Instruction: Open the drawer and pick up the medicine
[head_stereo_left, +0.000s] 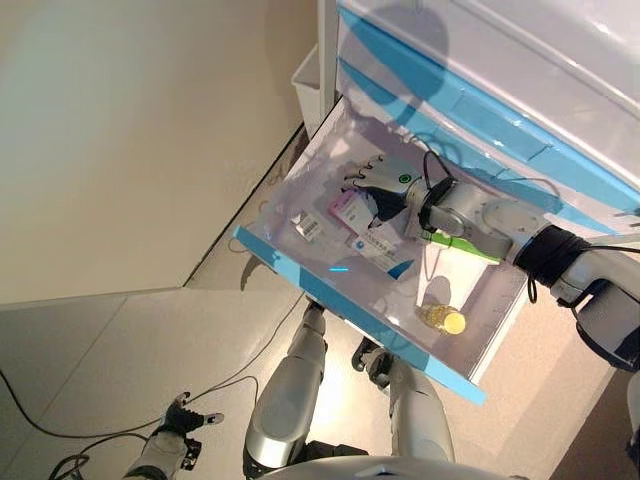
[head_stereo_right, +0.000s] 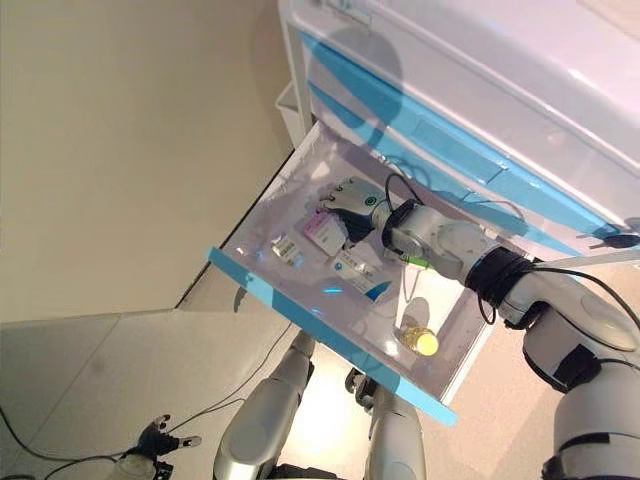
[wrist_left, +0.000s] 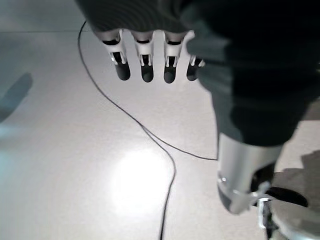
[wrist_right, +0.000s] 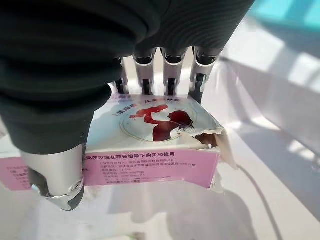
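The drawer (head_stereo_left: 300, 270), white with a blue front edge, stands pulled out of the cabinet. My right hand (head_stereo_left: 385, 185) reaches into it from the right. Its fingers (wrist_right: 170, 75) curl over the far edge of a pink and white medicine box (wrist_right: 150, 145), and the thumb (wrist_right: 55, 170) presses the near side. The box also shows in the left eye view (head_stereo_left: 350, 208), low at the drawer floor; I cannot tell whether it touches. My left hand (head_stereo_left: 178, 428) hangs low near the floor at the lower left, fingers (wrist_left: 146, 67) relaxed and empty.
In the drawer lie a small white box (head_stereo_left: 308, 226), a blue and white box (head_stereo_left: 382, 246) and a yellow-capped bottle (head_stereo_left: 445, 320). The white cabinet (head_stereo_left: 500, 80) with blue-fronted closed drawers rises above. A white bin (head_stereo_left: 308, 85) stands beside it.
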